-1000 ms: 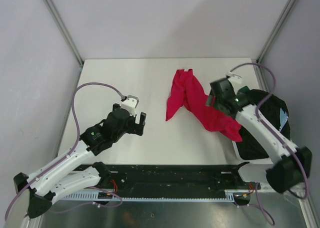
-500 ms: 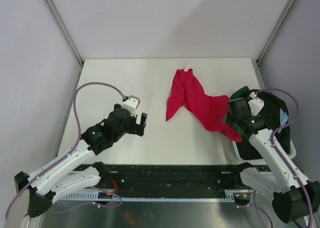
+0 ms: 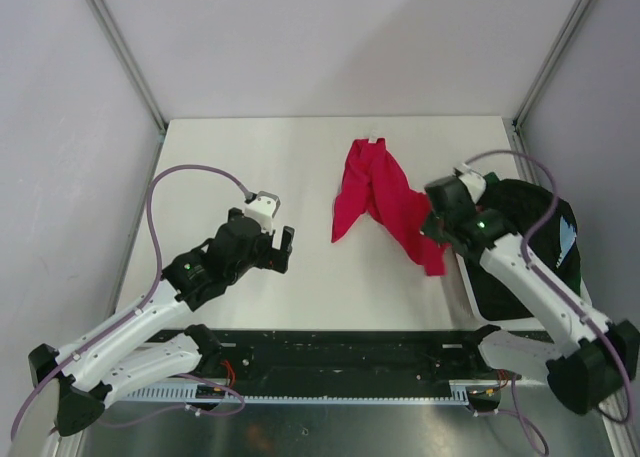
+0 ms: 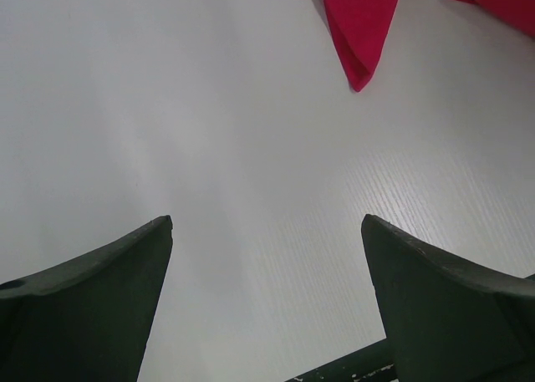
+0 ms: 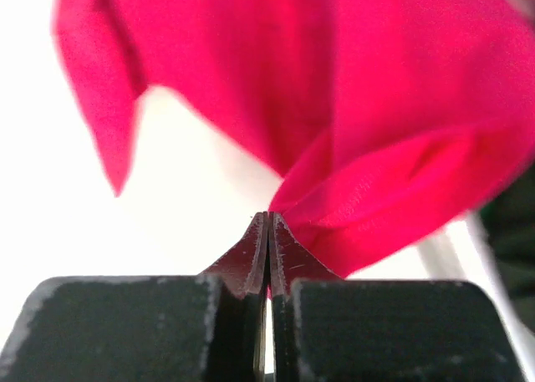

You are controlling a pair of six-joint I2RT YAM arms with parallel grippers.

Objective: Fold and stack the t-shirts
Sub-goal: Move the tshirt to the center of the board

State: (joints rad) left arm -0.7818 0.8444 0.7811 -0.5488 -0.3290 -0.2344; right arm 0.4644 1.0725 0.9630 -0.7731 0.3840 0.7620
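A bright red t-shirt (image 3: 378, 195) lies crumpled on the white table, right of centre, its small white neck label at the far end. My right gripper (image 3: 434, 227) is at the shirt's near right end, shut on a fold of the red cloth (image 5: 376, 106), which bunches out from the closed fingertips (image 5: 267, 219). My left gripper (image 3: 283, 247) hovers open over bare table at the left, with nothing between its fingers (image 4: 125, 265). Only a pointed corner and another part of the red shirt (image 4: 359, 31) reach the top of the left wrist view. More t-shirts, mostly black (image 3: 530, 227), fill the tub.
A white plastic tub (image 3: 468, 295) sits at the table's right edge behind my right arm, holding dark cloth with a light blue patch (image 3: 568, 239). Grey walls and metal posts close in the table on three sides. A black rail runs along the near edge.
My right gripper dipped to the shirt's tail by the tub, shut on it, and has drawn that end left and up. The left arm has not moved.
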